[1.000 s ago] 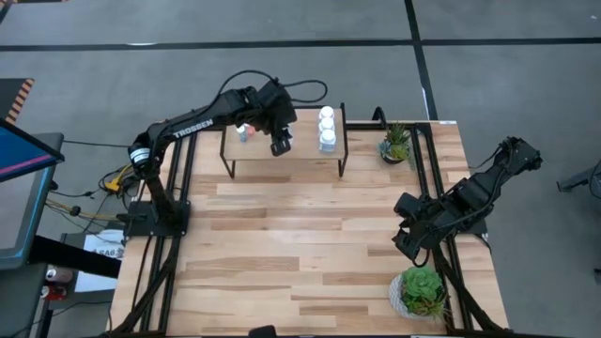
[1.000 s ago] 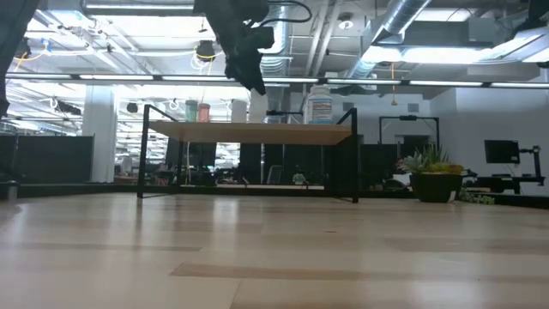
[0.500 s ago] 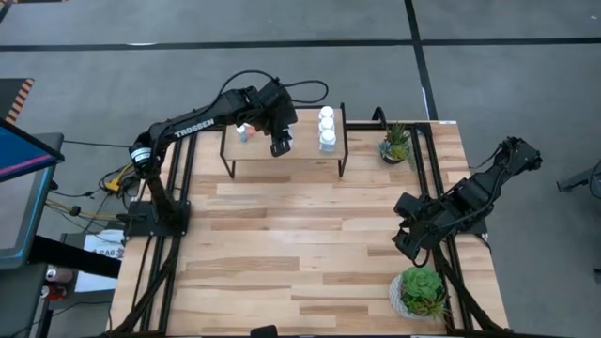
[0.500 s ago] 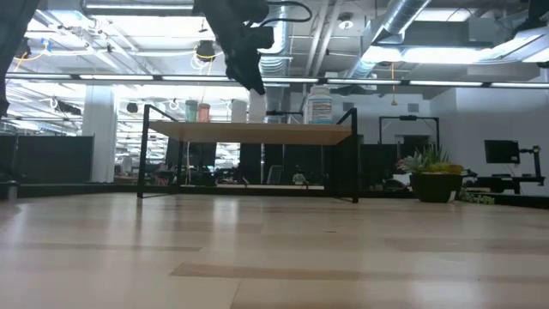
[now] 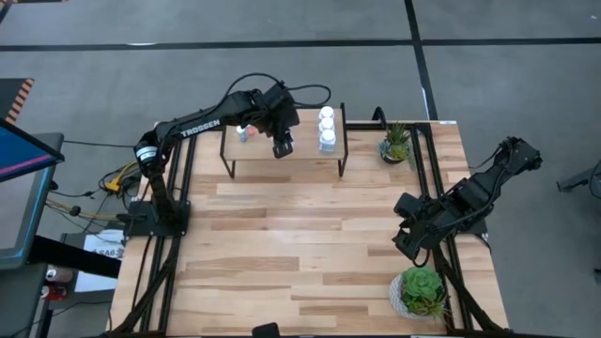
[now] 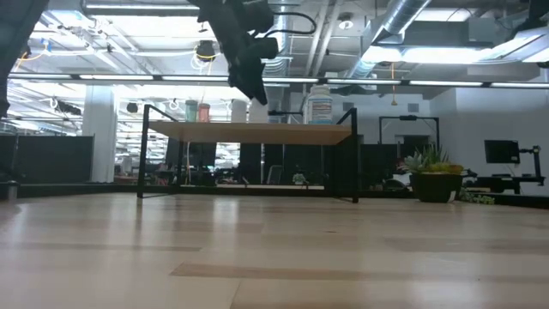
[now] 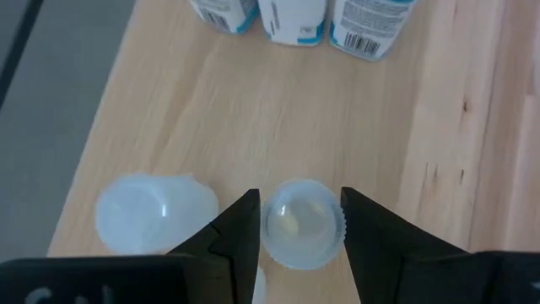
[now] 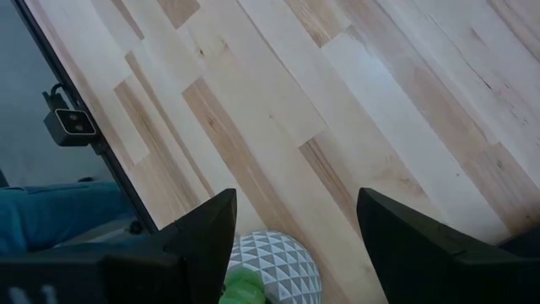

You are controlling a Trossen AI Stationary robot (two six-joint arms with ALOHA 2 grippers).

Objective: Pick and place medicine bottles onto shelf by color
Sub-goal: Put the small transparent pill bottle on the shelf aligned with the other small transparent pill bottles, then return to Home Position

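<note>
The shelf (image 5: 310, 155) is a light-wood board on black legs at the table's far side. Three white bottles (image 5: 326, 129) stand in a row on its right part and show in the left wrist view (image 7: 295, 17). Small coloured bottles (image 5: 242, 131) stand at its left end. My left gripper (image 5: 283, 146) is over the shelf's middle, shut on a pale-blue translucent bottle (image 7: 301, 226). A second pale-blue bottle (image 7: 152, 215) sits on the shelf beside it. My right gripper (image 5: 406, 246) waits open at the table's right side. My left gripper pinches the pale-blue bottle's ribbed cap (image 7: 333, 241) between its two fingers, one on each side. The fingers come from above, pointing down. The bottle is upright under them. Whether its base is on the shelf board I cannot tell.
A small potted plant (image 5: 396, 143) stands right of the shelf. A larger one in a white pot (image 5: 420, 291) sits at the near right corner, just below my right gripper (image 8: 295, 228). The middle of the wooden tabletop (image 5: 300, 235) is bare.
My left gripper has gone a little down over the shelf, fingers still closed on the pale-blue bottle.
</note>
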